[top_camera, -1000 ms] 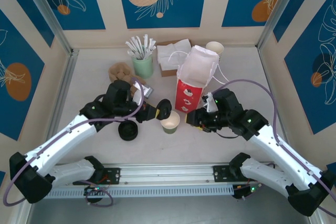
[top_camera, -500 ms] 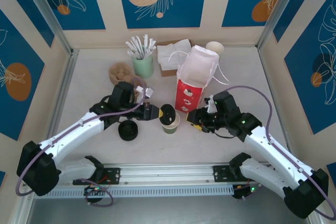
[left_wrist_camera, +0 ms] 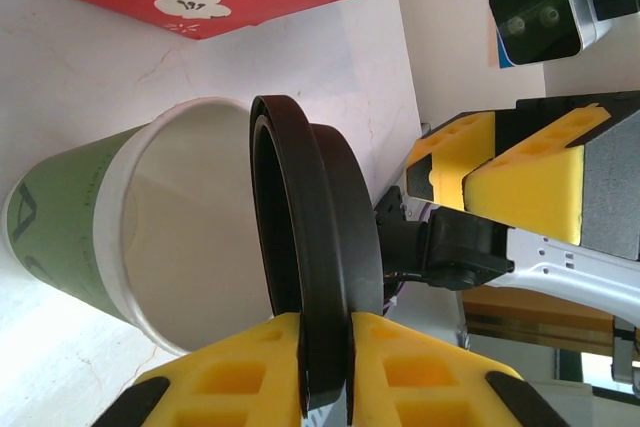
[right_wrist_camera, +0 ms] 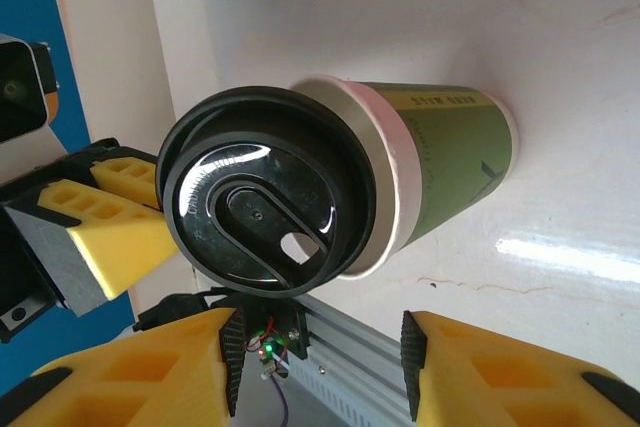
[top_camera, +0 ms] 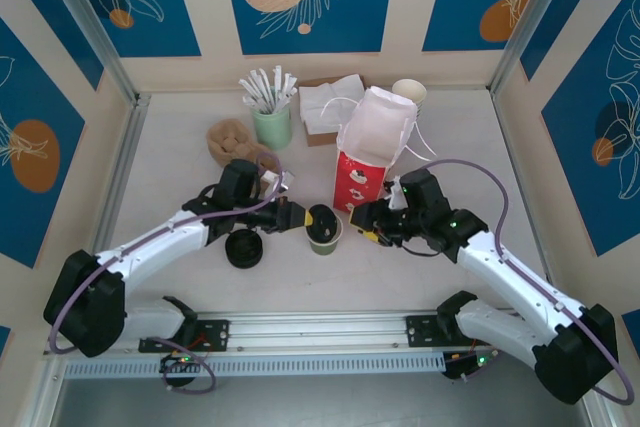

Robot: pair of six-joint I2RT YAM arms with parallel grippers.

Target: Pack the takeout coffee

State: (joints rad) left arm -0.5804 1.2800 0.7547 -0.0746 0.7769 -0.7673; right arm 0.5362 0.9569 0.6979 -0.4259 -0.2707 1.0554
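Since a second ago the left hand (top_camera: 303, 217) has lowered the black lid (top_camera: 320, 219) towards the mouth of the olive-green paper cup (top_camera: 325, 239), and the right hand (top_camera: 366, 226) has edged closer. Left fingers (left_wrist_camera: 240, 372) pinch the lid by its edge; it hangs tilted just above the cream rim, leaving a crescent uncovered. Right hand gapes wide, holding nothing, just beside the cup without touching. The cup stands upright on the surface (top_camera: 330, 282), with the red-and-white bag (top_camera: 365, 162) just behind, the stack of black lids (top_camera: 244, 248) near its left, and bare room in front.
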